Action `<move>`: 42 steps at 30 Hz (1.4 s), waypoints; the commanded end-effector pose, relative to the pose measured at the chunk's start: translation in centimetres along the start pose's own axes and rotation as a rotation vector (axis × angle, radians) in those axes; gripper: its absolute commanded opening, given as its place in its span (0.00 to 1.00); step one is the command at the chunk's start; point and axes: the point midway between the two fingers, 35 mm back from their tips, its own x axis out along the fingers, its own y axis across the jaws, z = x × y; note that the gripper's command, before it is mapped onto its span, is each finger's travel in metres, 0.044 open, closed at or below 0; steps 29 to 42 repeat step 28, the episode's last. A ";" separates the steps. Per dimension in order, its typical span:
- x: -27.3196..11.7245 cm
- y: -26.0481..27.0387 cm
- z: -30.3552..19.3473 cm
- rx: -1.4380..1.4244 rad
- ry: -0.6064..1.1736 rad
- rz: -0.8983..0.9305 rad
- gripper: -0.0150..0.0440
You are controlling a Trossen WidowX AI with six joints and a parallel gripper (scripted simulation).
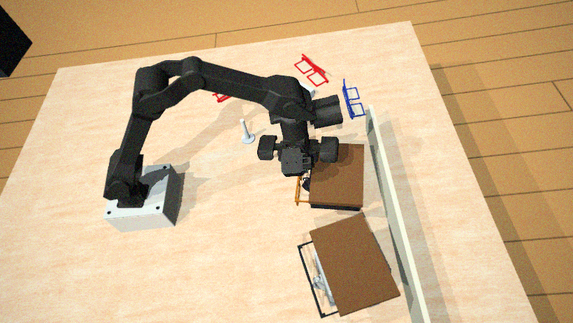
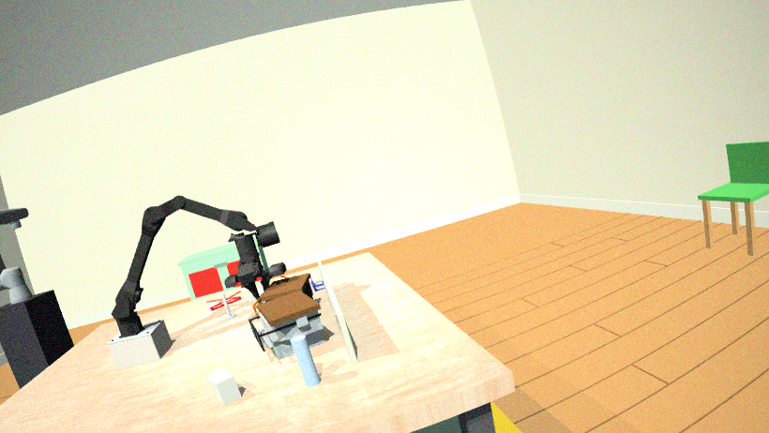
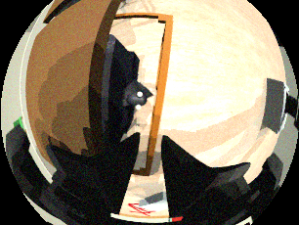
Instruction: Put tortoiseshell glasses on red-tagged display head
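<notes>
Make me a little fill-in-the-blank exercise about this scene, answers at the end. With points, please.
The black two-fingered end effector (image 1: 300, 172) (image 2: 258, 295) (image 3: 150, 137) is ____, not shut.
Its fingertips stand either side of the orange-brown glasses frame (image 1: 297, 190) (image 2: 254, 307) (image 3: 166, 64).
The pale grey display head (image 1: 318, 280) (image 2: 290, 339) wears ____ glasses.
The wooden-legged chair (image 2: 740, 190) has a ____ seat.

Answers: open; black; green
</notes>
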 end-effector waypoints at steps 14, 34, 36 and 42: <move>-3.4 -1.3 -0.1 -0.002 0.002 -0.016 0.44; -4.9 -5.7 0.0 -0.002 0.002 -0.020 0.44; -4.9 -5.7 0.0 -0.002 0.002 -0.020 0.44; -4.9 -5.7 0.0 -0.002 0.002 -0.020 0.44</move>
